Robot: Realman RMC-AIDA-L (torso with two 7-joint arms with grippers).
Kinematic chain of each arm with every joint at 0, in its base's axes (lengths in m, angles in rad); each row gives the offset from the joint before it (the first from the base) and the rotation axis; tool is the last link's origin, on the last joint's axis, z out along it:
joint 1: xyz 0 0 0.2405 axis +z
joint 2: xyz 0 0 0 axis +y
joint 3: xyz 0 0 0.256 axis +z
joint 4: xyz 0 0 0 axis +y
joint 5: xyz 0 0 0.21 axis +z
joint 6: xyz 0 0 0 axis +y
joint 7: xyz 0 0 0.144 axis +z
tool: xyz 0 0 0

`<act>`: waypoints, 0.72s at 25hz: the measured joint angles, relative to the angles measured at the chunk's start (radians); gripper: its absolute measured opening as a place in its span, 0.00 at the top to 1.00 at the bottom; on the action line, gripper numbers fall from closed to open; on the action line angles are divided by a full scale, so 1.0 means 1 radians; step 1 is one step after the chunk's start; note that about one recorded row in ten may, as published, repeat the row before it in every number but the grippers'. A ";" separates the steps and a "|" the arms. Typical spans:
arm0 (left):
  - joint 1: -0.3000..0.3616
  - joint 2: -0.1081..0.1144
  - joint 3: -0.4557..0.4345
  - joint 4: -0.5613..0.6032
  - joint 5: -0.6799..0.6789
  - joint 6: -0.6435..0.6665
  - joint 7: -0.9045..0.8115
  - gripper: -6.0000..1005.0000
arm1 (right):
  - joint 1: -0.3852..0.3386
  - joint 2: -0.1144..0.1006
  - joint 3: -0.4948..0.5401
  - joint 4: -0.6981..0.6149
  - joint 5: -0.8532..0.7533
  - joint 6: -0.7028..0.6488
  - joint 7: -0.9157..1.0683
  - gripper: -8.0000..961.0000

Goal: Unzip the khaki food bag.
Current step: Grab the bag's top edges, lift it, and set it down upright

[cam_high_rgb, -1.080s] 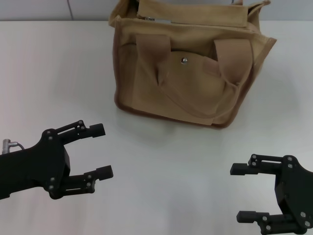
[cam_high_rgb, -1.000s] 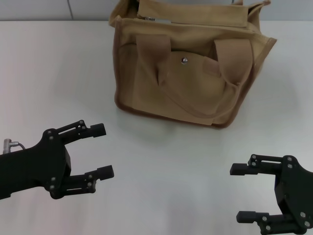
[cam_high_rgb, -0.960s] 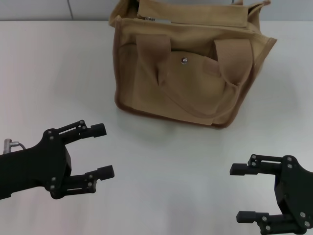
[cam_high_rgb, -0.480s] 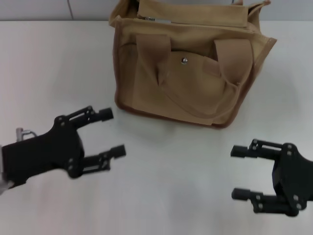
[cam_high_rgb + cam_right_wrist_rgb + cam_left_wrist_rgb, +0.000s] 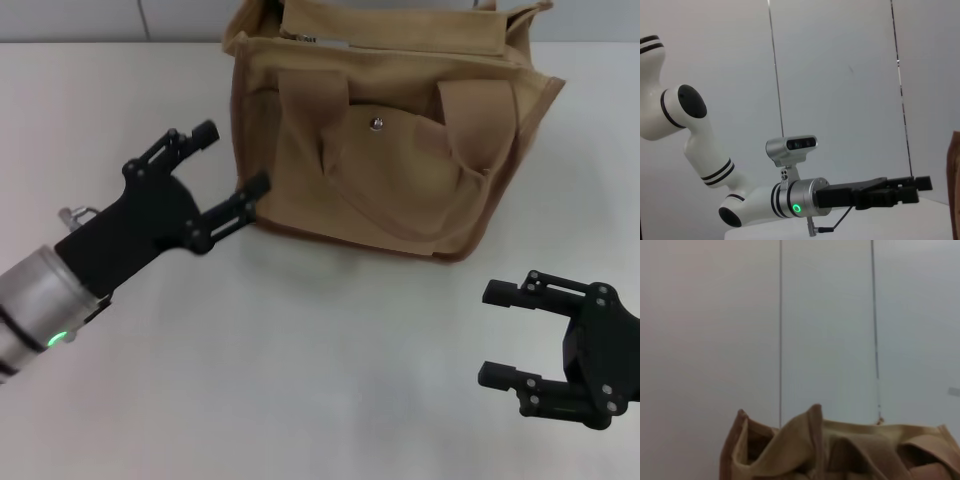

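The khaki food bag (image 5: 390,130) stands at the far middle of the white table (image 5: 330,340). It is tan canvas with brown piping, two wide strap handles and a front pocket with a metal snap (image 5: 377,124). Its top shows in the left wrist view (image 5: 840,450). My left gripper (image 5: 232,158) is open, close to the bag's left side, one finger near its lower left corner. It also shows in the right wrist view (image 5: 917,189). My right gripper (image 5: 492,335) is open and empty near the table's front right, well apart from the bag.
A pale panelled wall (image 5: 830,315) stands behind the table. The bag's edge shows at the border of the right wrist view (image 5: 956,185). Bare table lies between the two grippers.
My left gripper has moved from the front left of the table forward and right, up to the bag's left side. My right gripper has moved slightly forward. The bag has not moved.
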 joint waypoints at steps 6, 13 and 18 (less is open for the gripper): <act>-0.061 -0.004 -0.037 -0.086 -0.047 -0.128 0.048 0.27 | 0.002 0.010 0.001 0.000 0.000 0.012 0.000 0.28; -0.081 -0.005 -0.106 -0.145 -0.051 -0.200 0.093 0.29 | 0.006 0.012 0.001 0.002 0.000 0.019 0.000 0.29; -0.076 -0.005 -0.116 -0.155 -0.052 -0.198 0.101 0.33 | 0.012 0.012 0.002 0.012 0.007 0.027 0.000 0.30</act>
